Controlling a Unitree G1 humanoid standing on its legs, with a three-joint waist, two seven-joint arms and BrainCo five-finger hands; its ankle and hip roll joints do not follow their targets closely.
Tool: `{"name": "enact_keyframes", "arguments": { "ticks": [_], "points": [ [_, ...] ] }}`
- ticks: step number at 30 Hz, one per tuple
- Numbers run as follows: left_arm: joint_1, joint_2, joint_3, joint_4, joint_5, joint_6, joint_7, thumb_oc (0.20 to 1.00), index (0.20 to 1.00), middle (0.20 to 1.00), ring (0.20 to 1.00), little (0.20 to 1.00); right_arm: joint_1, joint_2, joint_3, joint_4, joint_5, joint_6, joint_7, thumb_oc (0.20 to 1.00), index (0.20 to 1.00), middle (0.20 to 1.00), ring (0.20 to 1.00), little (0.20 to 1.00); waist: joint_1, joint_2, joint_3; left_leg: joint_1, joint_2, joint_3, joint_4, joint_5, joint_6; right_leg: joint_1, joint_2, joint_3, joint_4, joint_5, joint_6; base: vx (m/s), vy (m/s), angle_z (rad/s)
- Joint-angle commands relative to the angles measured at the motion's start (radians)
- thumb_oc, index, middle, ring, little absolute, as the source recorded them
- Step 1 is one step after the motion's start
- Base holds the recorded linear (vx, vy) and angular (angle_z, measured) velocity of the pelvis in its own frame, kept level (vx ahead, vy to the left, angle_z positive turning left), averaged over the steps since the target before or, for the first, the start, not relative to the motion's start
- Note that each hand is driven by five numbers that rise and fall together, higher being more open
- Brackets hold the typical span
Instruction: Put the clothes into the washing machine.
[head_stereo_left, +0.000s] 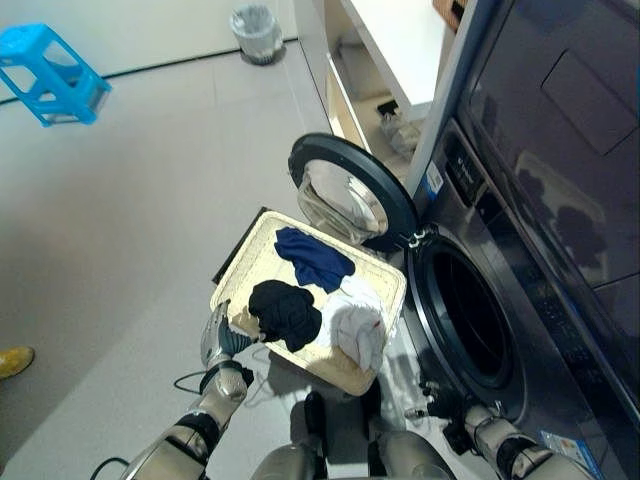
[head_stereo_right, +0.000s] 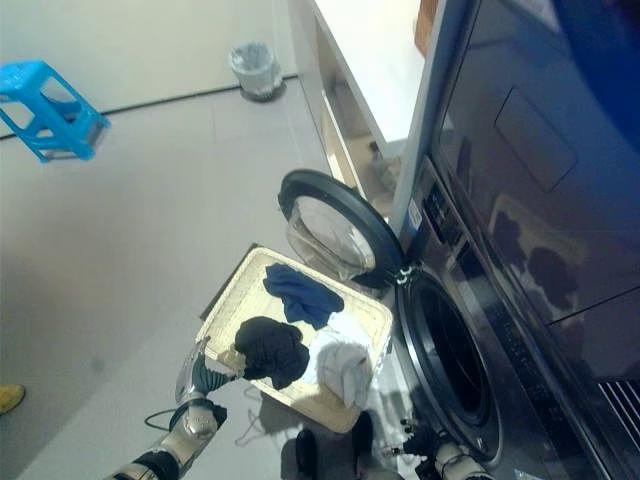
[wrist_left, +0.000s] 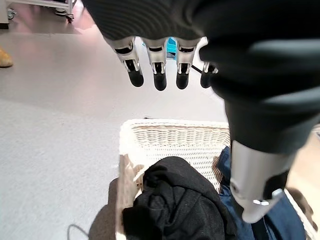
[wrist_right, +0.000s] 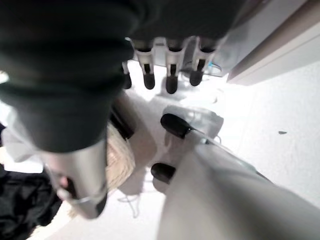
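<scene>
Three soft, limp garments fill the basket (head_stereo_left: 262, 245); the left hand (head_stereo_left: 222, 340), fingers straight, should pinch the black garment's (head_stereo_left: 285, 312) bunched top.

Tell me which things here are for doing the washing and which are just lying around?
For the washing:
washing machine with its round door open
wicker basket on a dark stand
black garment, dark blue garment and white garment in the basket
left hand, open, at the basket's edge

Just lying around:
blue stool
waste bin
white shelf unit
</scene>
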Motion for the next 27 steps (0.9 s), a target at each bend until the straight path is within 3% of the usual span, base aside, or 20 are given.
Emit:
{"name": "enact_keyframes", "arguments": {
  "ticks": [1,6,13,14,16,17,19,23,27],
  "points": [
    [-0.072,0.031,-0.025,0.016,0.081,0.020,0.026,1.000,1.000,1.000,1.000,1.000,-0.038,0.011,0.051,-0.026,0.070,-0.030,-0.031,1.000,1.000,1.000,1.000,1.000,-0.011,-0.026,0.008,-0.053,-0.023,-0.022,0.048,-0.029,-0.019,-0.018,-0.037,0.046,0.063,-0.045,0.110,-0.06,0.076,-0.18],
    [-0.190,0.062,-0.058,0.043,0.076,0.067,-0.045,1.000,1.000,1.000,1.000,1.000,-0.116,0.016,0.074,-0.048,0.086,-0.023,-0.054,1.000,1.000,1.000,1.000,1.000,-0.023,-0.036,0.081,-0.136,-0.019,0.001,0.073,-0.014,-0.024,-0.119,-0.041,0.061,0.102,-0.029,0.118,-0.07,0.077,-0.17],
    [-0.219,0.073,-0.067,0.048,0.073,0.084,-0.059,1.000,1.000,1.000,1.000,1.000,-0.131,0.014,0.077,-0.054,0.087,-0.022,-0.056,1.000,1.000,1.000,1.000,1.000,-0.027,-0.039,0.097,-0.155,-0.018,0.005,0.081,-0.009,-0.025,-0.142,-0.040,0.064,0.114,-0.027,0.119,-0.03,0.033,-0.08],
    [-0.314,0.110,-0.101,0.072,0.054,0.146,-0.090,1.000,1.000,1.000,1.000,1.000,-0.168,0.010,0.107,-0.092,0.124,-0.021,-0.073,1.000,1.000,1.000,1.000,1.000,-0.046,-0.055,0.099,-0.270,-0.012,0.016,0.115,0.008,-0.034,-0.262,-0.033,0.068,0.151,-0.013,0.118,-0.05,0.083,-0.09],
    [-0.314,0.110,-0.101,0.072,0.054,0.146,-0.090,1.000,1.000,1.000,1.000,1.000,-0.168,0.010,0.107,-0.092,0.124,-0.021,-0.073,1.000,1.000,1.000,1.000,1.000,-0.046,-0.055,0.099,-0.270,-0.012,0.016,0.115,0.008,-0.034,-0.262,-0.033,0.068,0.151,-0.013,0.118,-0.05,0.041,-0.13],
    [-0.398,0.140,-0.127,0.092,0.001,0.207,-0.142,1.000,1.000,1.000,1.000,1.000,-0.186,0.002,0.130,-0.133,0.140,-0.020,-0.081,1.000,1.000,1.000,1.000,1.000,-0.065,-0.070,0.099,-0.362,-0.014,0.019,0.155,0.011,-0.041,-0.347,-0.025,0.067,0.161,0.000,0.113,-0.04,-0.001,-0.17],
    [-0.398,0.140,-0.127,0.092,0.001,0.207,-0.142,1.000,1.000,1.000,1.000,1.000,-0.186,0.002,0.130,-0.133,0.140,-0.020,-0.081,1.000,1.000,1.000,1.000,1.000,-0.065,-0.070,0.099,-0.362,-0.014,0.019,0.155,0.011,-0.041,-0.347,-0.025,0.067,0.161,0.000,0.113,-0.04,-0.009,-0.11],
    [-0.512,0.171,-0.169,0.140,-0.036,0.280,-0.243,1.000,1.000,1.000,1.000,1.000,-0.220,-0.031,0.159,-0.197,0.202,-0.052,-0.107,1.000,1.000,1.000,1.000,1.000,-0.093,-0.102,0.099,-0.561,-0.021,0.001,0.296,-0.012,-0.052,-0.511,-0.024,0.070,0.196,0.022,0.104,-0.03,-0.020,-0.06],
    [-0.547,0.180,-0.180,0.154,-0.047,0.288,-0.241,1.000,1.000,1.000,1.000,1.000,-0.220,-0.044,0.167,-0.240,0.229,-0.075,-0.113,1.000,1.000,1.000,1.000,1.000,-0.108,-0.115,0.099,-0.626,-0.018,0.004,0.326,-0.017,-0.055,-0.572,-0.025,0.070,0.201,0.037,0.103,0.01,-0.021,-0.28]
  ]
}}
